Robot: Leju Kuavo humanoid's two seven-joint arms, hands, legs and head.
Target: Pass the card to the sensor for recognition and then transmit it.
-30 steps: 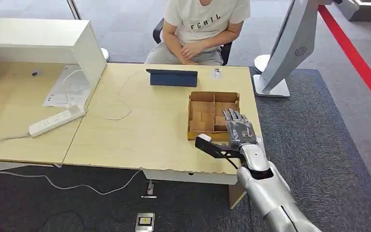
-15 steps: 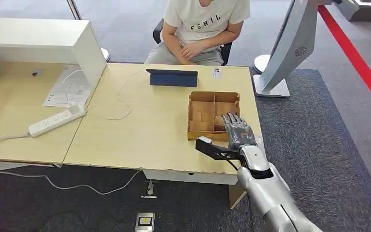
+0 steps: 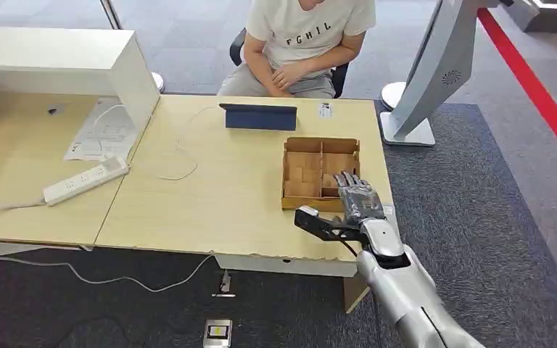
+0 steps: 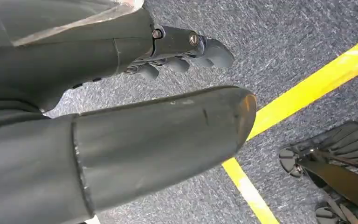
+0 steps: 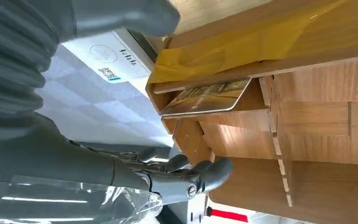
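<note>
A gold-patterned card leans in a compartment of the brown cardboard box, close to its near wall. My right hand hovers over the box's near right corner with fingers spread and the thumb held apart, holding nothing. A white card sensor lies on the table beside that corner of the box, under my wrist. My left hand hangs beside my body above grey carpet, fingers loosely apart with nothing in them.
A person sits at the table's far side behind a dark blue tablet. A power strip, papers and a white cabinet occupy the left. A white stand rises off the table's right edge.
My right hand has drifted slightly back toward the box's near edge and lower. Nothing else has moved.
</note>
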